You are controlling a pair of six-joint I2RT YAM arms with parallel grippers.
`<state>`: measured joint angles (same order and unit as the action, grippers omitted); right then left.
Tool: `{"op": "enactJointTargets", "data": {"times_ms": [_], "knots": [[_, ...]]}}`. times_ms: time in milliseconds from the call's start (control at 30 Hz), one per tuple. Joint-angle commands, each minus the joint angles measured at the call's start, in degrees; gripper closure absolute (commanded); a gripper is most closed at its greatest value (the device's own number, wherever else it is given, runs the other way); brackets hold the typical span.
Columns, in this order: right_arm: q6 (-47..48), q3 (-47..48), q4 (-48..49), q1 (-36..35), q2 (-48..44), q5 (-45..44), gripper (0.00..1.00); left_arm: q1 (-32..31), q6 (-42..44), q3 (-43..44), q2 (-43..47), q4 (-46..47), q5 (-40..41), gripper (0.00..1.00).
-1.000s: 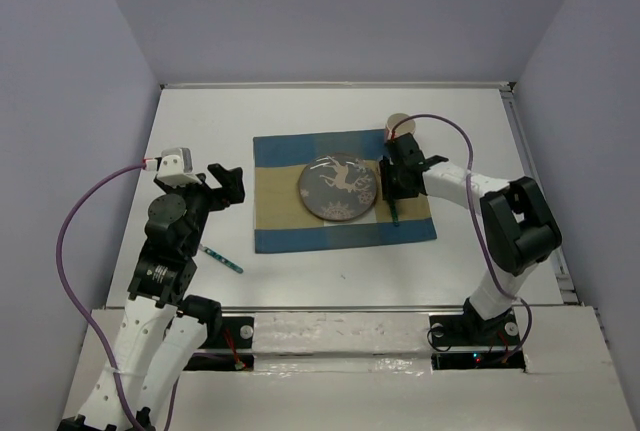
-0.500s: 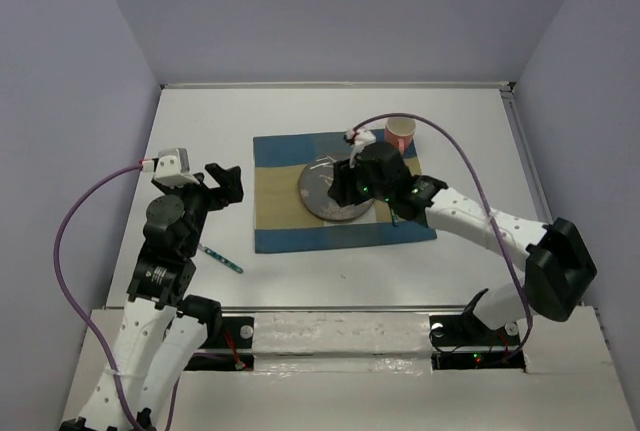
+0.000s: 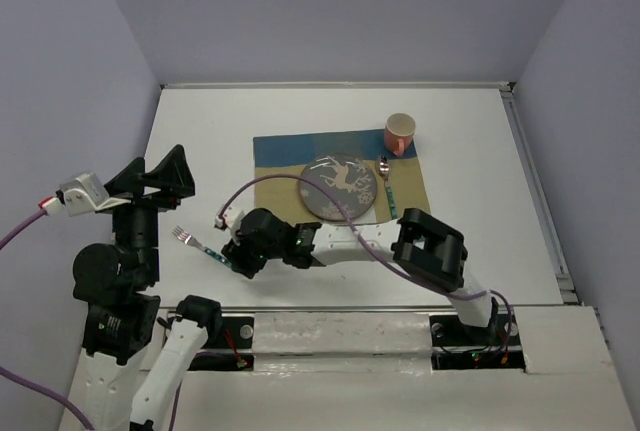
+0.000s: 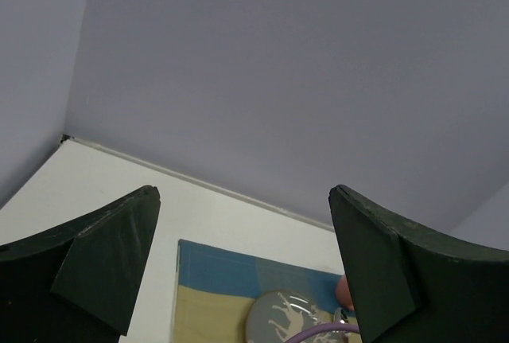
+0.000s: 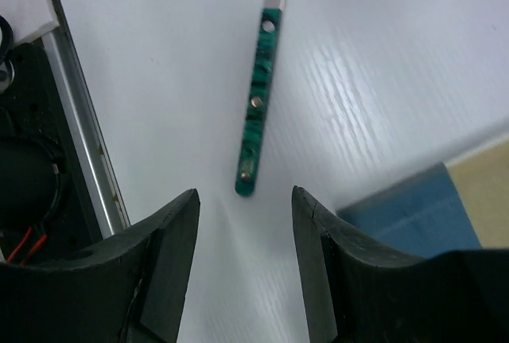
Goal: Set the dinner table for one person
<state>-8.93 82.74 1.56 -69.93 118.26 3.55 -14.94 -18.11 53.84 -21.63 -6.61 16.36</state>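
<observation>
Two grippers show fingers apart, gripping nothing. Right gripper (image 3: 238, 256) hovers at the handle end of a green-handled metal fork (image 3: 200, 244). This fork lies on the plain white dinner table (image 3: 200, 131), at 8 o'clock from the blue, tan and white checked cloth placemat (image 3: 275, 166). Left gripper (image 3: 160, 173) is raised at 9 o'clock. On the placemat sits a dark round patterned plate (image 3: 340, 186), with a green-handled spoon (image 3: 388, 189) at its 3 o'clock and an orange-red cup (image 3: 399, 135) at 1 o'clock. A purple cable (image 3: 300, 183) crosses the plate. Lilac-grey walls (image 3: 330, 21) enclose the table.
</observation>
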Motion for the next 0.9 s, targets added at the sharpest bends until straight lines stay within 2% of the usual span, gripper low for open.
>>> {"op": "enactJointTargets", "data": {"times_ms": [0, 267, 433, 533, 567, 700, 867], "knots": [[5.3, 8.3, 0.1, -3.3, 4.5, -4.6, 0.44, 0.1, 0.4, 1.1, -1.0, 0.0, 1.8, 0.01], [6.6, 14.0, -1.4, -5.0, 11.5, -10.9, 0.46, 0.1, 0.2, 1.1, -1.1, 0.4, 0.1, 0.01], [7.7, 17.3, -3.8, -6.4, 14.7, -14.1, 0.53, -0.1, 0.4, 0.6, -0.9, 0.4, -0.3, 0.01], [7.8, 18.2, -3.8, -7.5, 16.0, -15.6, 0.76, -0.2, 0.6, 0.1, -0.6, 0.5, -0.4, 0.01], [7.5, 18.4, -3.8, -7.5, 16.5, -17.5, 0.99, -0.3, 0.6, 0.0, -0.6, 0.5, -0.3, 0.01], [4.6, 19.5, -2.8, -8.1, 16.4, -22.2, 1.00, -0.4, 1.3, 0.1, -0.6, 0.6, -0.3, 0.01], [-2.5, 16.3, 3.8, -7.6, 10.1, -31.0, 1.00, -0.4, 2.5, 0.2, -1.8, -0.5, -1.3, 0.01]]}}
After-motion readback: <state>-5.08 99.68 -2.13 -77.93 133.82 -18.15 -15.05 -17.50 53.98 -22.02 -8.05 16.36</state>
